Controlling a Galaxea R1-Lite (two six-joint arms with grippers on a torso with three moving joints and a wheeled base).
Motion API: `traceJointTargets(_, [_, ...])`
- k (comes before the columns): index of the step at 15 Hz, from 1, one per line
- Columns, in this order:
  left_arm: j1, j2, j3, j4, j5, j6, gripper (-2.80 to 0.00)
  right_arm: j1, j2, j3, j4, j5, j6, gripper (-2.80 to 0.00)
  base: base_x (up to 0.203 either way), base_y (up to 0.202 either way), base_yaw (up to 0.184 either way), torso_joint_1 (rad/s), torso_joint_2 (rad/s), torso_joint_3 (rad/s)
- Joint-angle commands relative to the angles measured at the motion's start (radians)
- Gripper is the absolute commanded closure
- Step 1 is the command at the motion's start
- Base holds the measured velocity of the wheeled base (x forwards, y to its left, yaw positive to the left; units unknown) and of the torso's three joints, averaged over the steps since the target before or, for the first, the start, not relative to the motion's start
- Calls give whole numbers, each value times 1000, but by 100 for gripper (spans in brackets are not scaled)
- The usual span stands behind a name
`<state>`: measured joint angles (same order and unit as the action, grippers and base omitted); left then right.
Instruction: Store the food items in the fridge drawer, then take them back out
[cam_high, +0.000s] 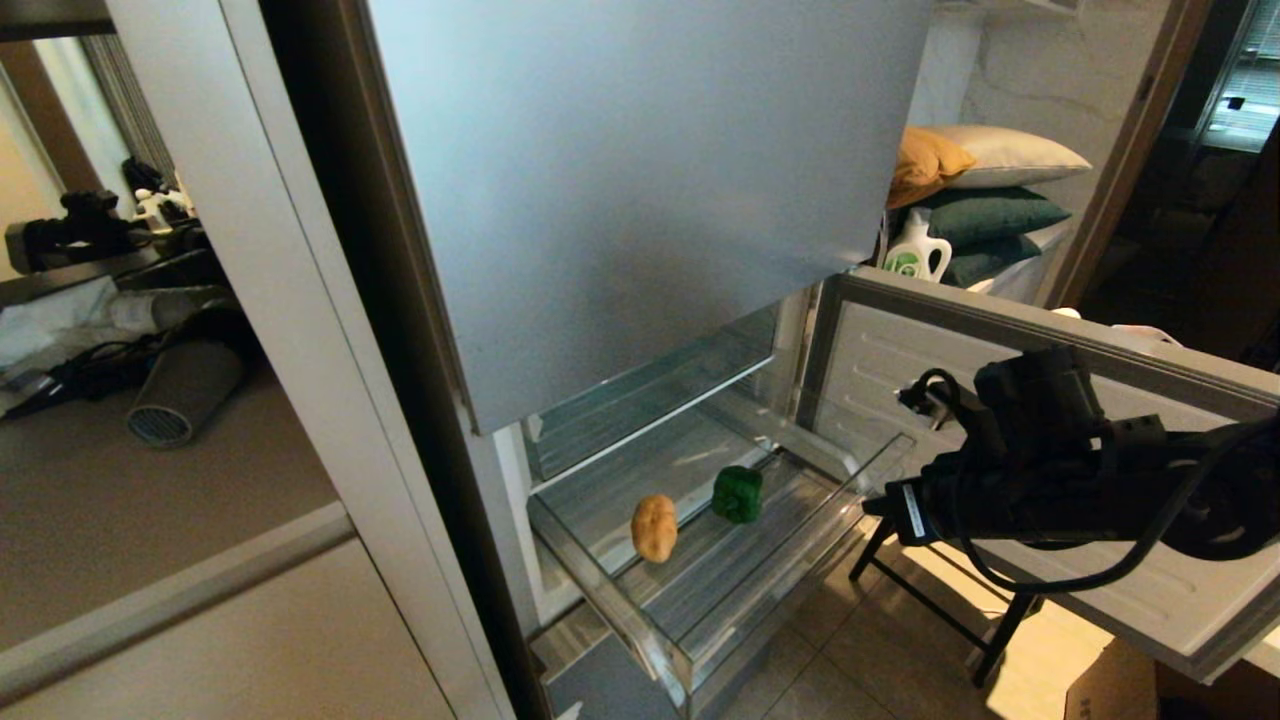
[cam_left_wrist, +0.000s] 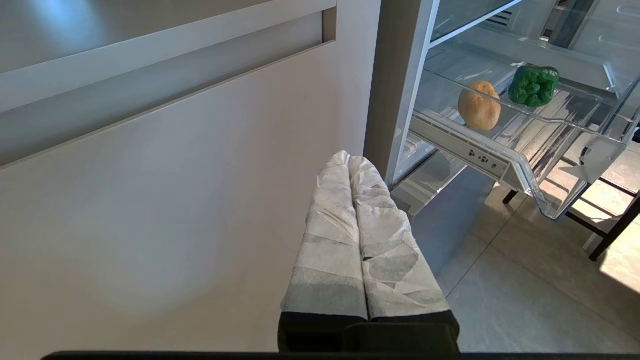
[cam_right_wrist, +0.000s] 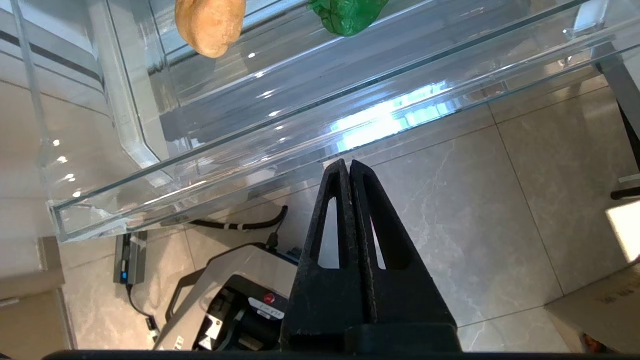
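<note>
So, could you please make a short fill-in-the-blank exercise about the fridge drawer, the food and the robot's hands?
1. The potato and the green pepper both lie in the clear ____, which is pulled out.
2. The fingers of the right hand are ____ and hold nothing.
3. The left hand, wrapped in pale cloth, holds ____.
4. The potato and the pepper lie ____, not touching.

Missing words: drawer; shut; nothing; apart
</note>
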<state>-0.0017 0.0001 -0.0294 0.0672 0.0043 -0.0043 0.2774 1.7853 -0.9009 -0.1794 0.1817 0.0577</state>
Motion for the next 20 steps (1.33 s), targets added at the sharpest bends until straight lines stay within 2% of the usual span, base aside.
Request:
traceJointTargets(1, [0, 0, 0, 0, 0, 0, 0, 5, -30, 11, -3, 2, 3, 0, 0, 0, 0, 0, 0, 0])
traceJointTargets(5, [0, 0, 0, 0, 0, 0, 0, 6, -156, 72, -5, 5, 6, 0, 0, 0, 0, 0, 0, 0])
traceJointTargets(9, [0, 0, -1, 0, 0, 0, 0, -2, -189, 137, -16, 4, 9, 0, 0, 0, 0, 0, 0, 0])
traceJointTargets(14, [0, 0, -1, 0, 0, 0, 0, -14, -207, 224, -183, -22, 4, 0, 0, 0, 0, 0, 0, 0])
traceJointTargets(20, [0, 0, -1, 0, 0, 0, 0, -14, -233, 254, -193, -31, -1, 0, 0, 0, 0, 0, 0, 0])
